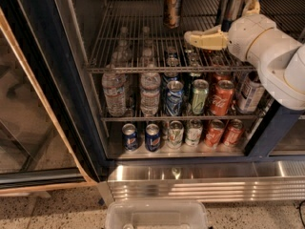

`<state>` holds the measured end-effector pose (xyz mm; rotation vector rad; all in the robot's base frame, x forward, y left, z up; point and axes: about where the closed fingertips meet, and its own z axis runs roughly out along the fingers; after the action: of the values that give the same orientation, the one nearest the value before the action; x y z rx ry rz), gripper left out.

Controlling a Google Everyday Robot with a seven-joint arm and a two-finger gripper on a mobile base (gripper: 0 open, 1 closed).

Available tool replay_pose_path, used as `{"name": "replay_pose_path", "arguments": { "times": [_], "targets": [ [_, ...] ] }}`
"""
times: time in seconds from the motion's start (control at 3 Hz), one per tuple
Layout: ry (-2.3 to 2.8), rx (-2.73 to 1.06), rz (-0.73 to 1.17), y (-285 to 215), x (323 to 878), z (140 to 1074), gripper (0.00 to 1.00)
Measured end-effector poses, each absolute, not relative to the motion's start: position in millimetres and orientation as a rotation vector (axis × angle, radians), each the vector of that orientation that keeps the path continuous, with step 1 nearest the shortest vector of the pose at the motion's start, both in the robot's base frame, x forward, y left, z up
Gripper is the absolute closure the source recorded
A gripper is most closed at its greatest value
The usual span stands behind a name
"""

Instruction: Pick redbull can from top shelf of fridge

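At the very front, a clear plastic bin [157, 214] is seen on the speckled floor, before the ribbed stainless-steel base panel [200, 184] of the large fridge with dark blue frame [272, 130]. Its glass door [28, 109] is swung open at the left.

On the fridge's metal floor, two blue cans with a round red-white-blue emblem [141, 136] are placed, then silver cans [184, 132] and red cans [223, 132]. On the rack above, clear water bottles with white labels [132, 93] are stood beside a blue can [174, 98], a green can [199, 97] and a red can with white script [221, 98]; no writing can be read with certainty.

The white jointed arm [276, 56] is reached in from the right, over the grey metal wire top shelf [138, 42]. Its cream-coloured gripper [220, 19] is held wide open with nothing grasped: one finger [205, 38] is pointed left, the other [250, 5] upward.

Far back on the top shelf, three tall slim silver-and-blue redbull cans [224, 3] are stood at the right, just beside the upward finger and partly hidden by it. A wider brown-gold can [172, 6] is stood apart, to their left.
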<state>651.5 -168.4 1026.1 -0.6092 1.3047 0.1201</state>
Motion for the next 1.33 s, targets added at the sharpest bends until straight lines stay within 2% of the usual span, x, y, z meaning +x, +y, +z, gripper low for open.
{"name": "replay_pose_path", "arguments": {
  "times": [0.67, 1.33],
  "targets": [
    [1.355, -0.458, 0.112, -163, 689, 1034, 0.0],
    [1.508, -0.319, 0.044, -201, 704, 1020, 0.0]
  ]
}}
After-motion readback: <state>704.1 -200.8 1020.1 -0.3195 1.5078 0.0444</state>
